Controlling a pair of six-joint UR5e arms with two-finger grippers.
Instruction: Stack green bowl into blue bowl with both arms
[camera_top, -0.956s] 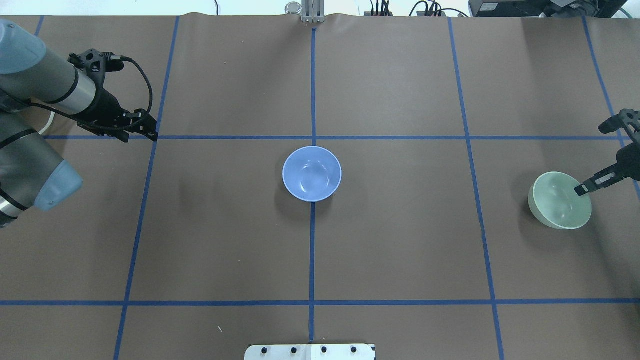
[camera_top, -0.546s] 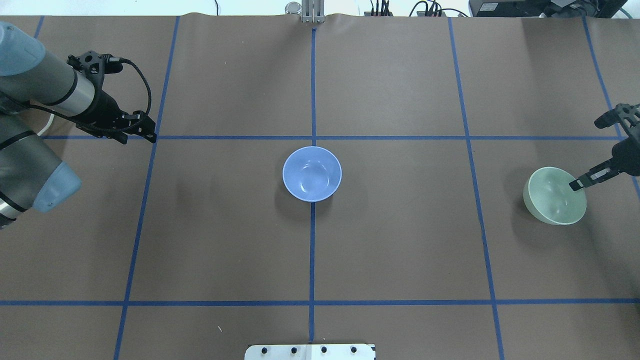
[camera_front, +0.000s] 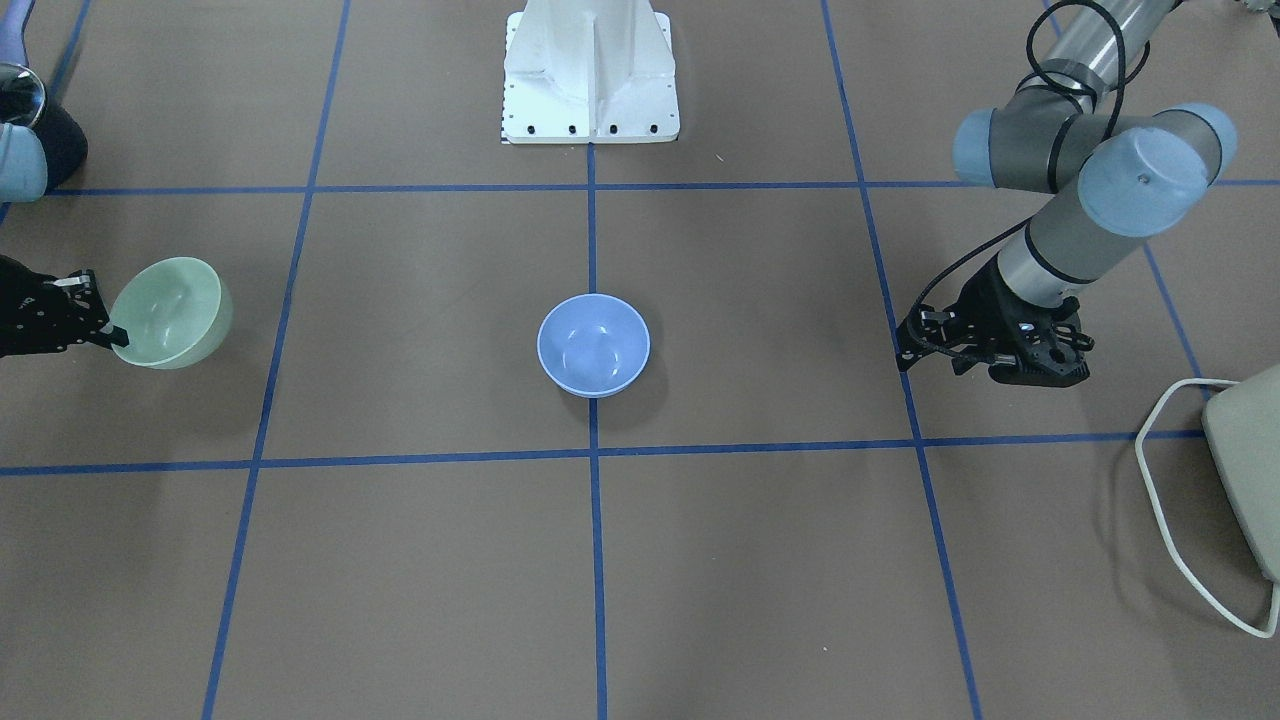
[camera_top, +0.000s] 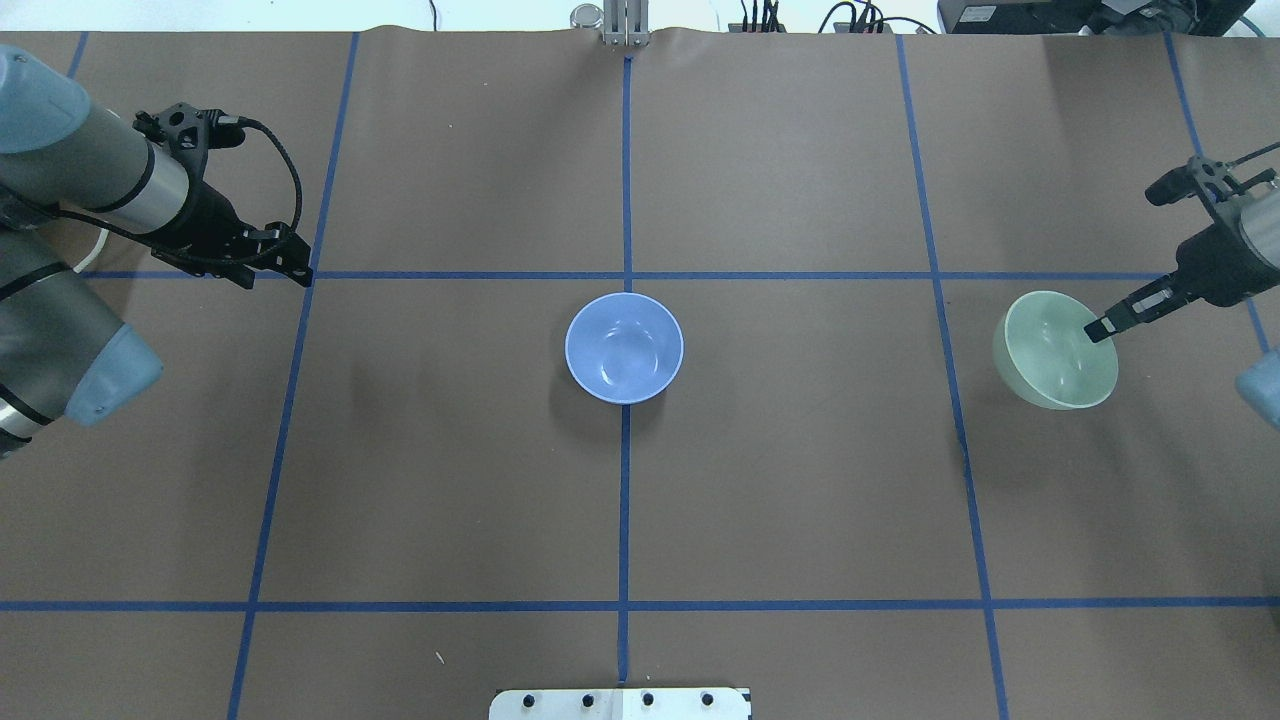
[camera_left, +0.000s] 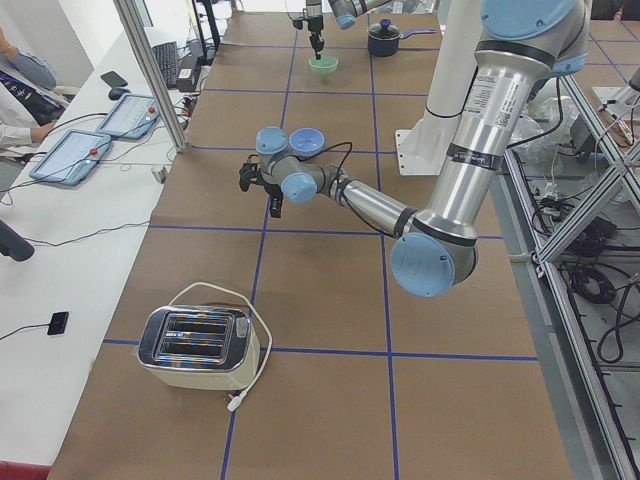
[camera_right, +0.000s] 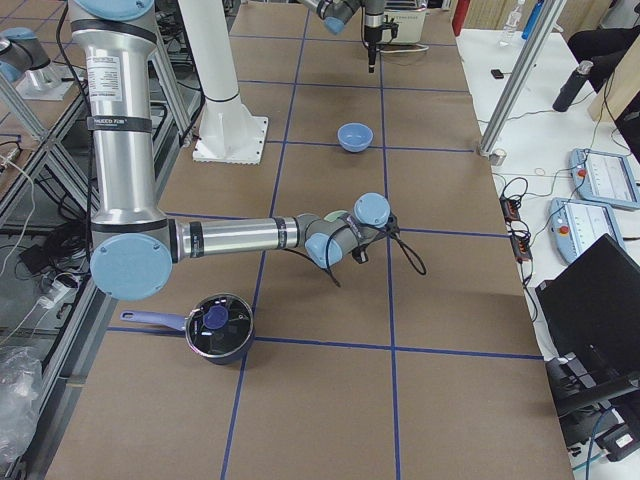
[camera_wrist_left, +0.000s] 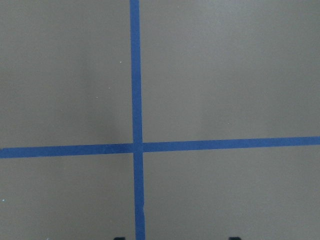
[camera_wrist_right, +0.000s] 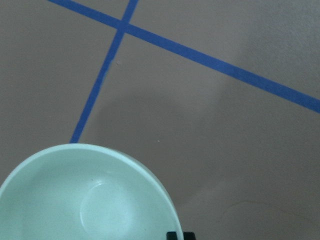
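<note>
The right pincer (camera_top: 1100, 329) is pinching the green bowl (camera_top: 1052, 352) by its rim, one finger inside the wall and the other outside. The overhead view shows the bowl tilted, out on the right side of the surface (camera_top: 800, 480) and well apart from the blue bowl (camera_top: 624, 347). The right wrist camera adds what the overhead cannot: the mint inside of the bowl fills its lower left corner, and the bowl's shadow falls on the brown paper apart from it, so the bowl hangs clear of the surface. In the exterior right view the near arm's wrist hides most of the green bowl.

The left pincer (camera_top: 280, 268) is spread and holds nothing. The left wrist camera shows only two dark fingertips well apart at its lower edge, above a crossing of blue tape lines (camera_wrist_left: 136, 147). It hovers over the left side, well apart from both bowls.

The blue bowl sits upright at the middle, on the central tape line.

Only the side and front views show what lies beyond: a toaster (camera_left: 200, 345) at the left end, a dark pot (camera_right: 220, 328) at the right end, and the white pedestal (camera_front: 590, 70).
</note>
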